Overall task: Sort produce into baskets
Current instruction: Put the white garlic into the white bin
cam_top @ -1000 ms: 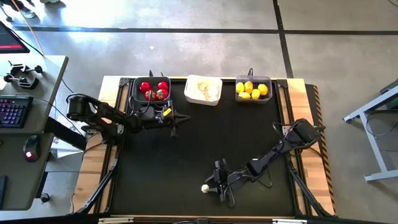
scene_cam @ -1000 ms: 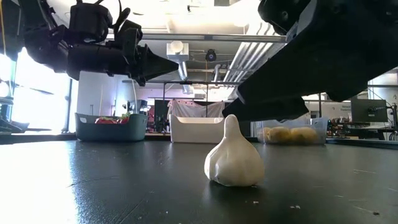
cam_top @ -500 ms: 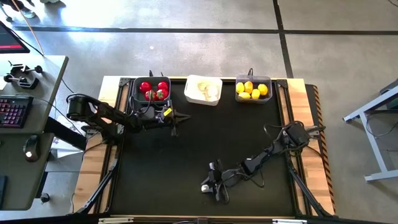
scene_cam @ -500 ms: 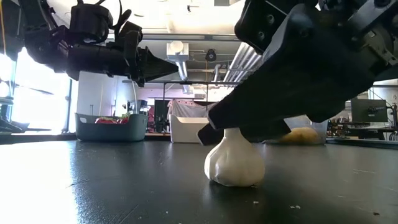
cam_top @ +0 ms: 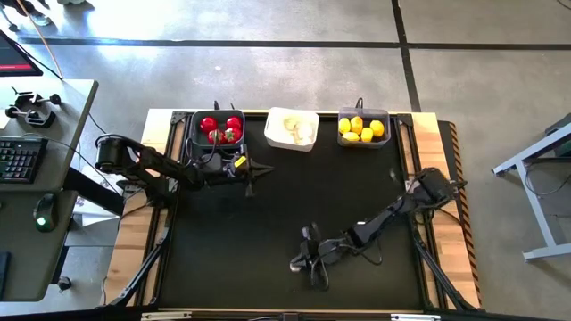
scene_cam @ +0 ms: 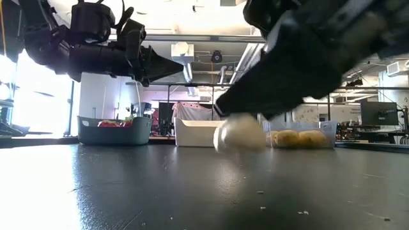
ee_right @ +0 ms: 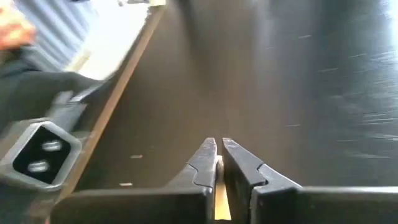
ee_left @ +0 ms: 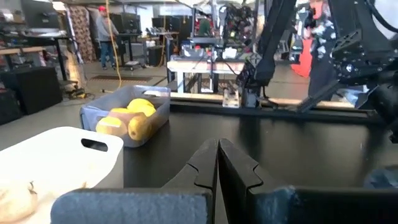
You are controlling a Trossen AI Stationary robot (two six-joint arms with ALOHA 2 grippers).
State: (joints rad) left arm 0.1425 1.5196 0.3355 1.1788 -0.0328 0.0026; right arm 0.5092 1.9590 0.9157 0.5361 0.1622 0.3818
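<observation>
A white garlic bulb (scene_cam: 241, 135) hangs just above the black table near its front middle, with my right gripper (cam_top: 300, 262) shut on it. My left gripper (cam_top: 253, 169) stays shut and holds nothing; it hovers level beside the dark basket of red tomatoes (cam_top: 219, 129) at the far left. Along the far edge also stand a white basket (cam_top: 292, 128) with garlic and a grey basket (cam_top: 362, 127) with yellow lemons. In the high view the right gripper covers most of the held bulb. My right gripper pinches the garlic bulb by its narrow top stem (ee_right: 218, 188), which shows as a pale strip between the two nearly closed fingers. The fingers slant down from the table's right side. The round body (scene_cam: 243, 137) hangs below them, clear of the table.
The black mat (cam_top: 268, 223) lies bare between the held bulb and the three baskets. Wooden table edges (cam_top: 134, 241) flank the mat. A desk with a keyboard (cam_top: 18, 160) stands to the left of the table.
My right gripper has moved a little toward the table's left over the garlic bulb, shut on its stem and gone up. The bulb, which stood on the table, now hangs clear of it.
</observation>
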